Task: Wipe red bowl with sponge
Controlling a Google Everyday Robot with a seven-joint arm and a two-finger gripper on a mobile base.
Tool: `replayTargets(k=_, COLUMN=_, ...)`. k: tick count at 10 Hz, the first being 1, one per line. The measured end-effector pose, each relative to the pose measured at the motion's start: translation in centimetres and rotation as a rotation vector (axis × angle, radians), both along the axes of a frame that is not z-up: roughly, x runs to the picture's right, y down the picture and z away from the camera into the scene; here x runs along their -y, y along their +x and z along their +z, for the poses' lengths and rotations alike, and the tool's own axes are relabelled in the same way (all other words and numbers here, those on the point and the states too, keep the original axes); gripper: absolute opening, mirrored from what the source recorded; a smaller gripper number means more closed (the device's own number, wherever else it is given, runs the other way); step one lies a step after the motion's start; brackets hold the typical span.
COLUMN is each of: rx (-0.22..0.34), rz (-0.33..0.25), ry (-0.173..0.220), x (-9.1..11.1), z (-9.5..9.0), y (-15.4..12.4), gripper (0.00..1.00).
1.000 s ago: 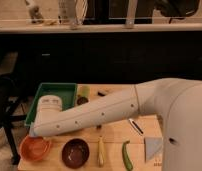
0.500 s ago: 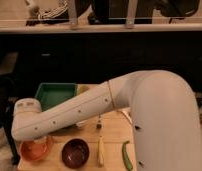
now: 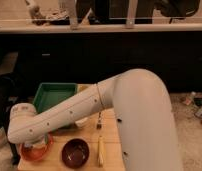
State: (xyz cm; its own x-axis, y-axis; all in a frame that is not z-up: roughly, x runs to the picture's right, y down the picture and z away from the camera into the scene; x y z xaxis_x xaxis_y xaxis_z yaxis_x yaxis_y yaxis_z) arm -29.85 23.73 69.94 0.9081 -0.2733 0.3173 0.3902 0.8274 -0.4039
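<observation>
The red bowl [image 3: 36, 151] sits at the front left of the wooden table, mostly covered by my arm. My gripper [image 3: 37, 144] is at the end of the white arm, down over the inside of this bowl, largely hidden behind the wrist. The sponge in my gripper is partly visible as a white patch under the wrist. The big white arm [image 3: 94, 107] stretches from the right across the table to the bowl.
A dark maroon bowl [image 3: 75, 152] stands just right of the red bowl. A green tray [image 3: 53, 92] lies behind them. A yellowish long item [image 3: 100, 151] and a small utensil [image 3: 100, 122] lie to the right. The table's left edge [image 3: 15, 159] is close.
The arm's end has swung further left and lowered over the red bowl. The upper part of the arm has moved too, and some right-hand items are covered.
</observation>
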Motion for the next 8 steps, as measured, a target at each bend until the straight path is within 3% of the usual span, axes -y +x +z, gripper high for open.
replayTargets(k=3, rx=-0.057, rz=-0.02, ry=-0.017, x=-1.6, z=1.5, y=0.3, gripper=0.48)
replayTargets(k=8, rx=-0.081, rz=-0.017, ry=-0.059, x=-2.7, z=2.8, y=0.7, gripper=0.48)
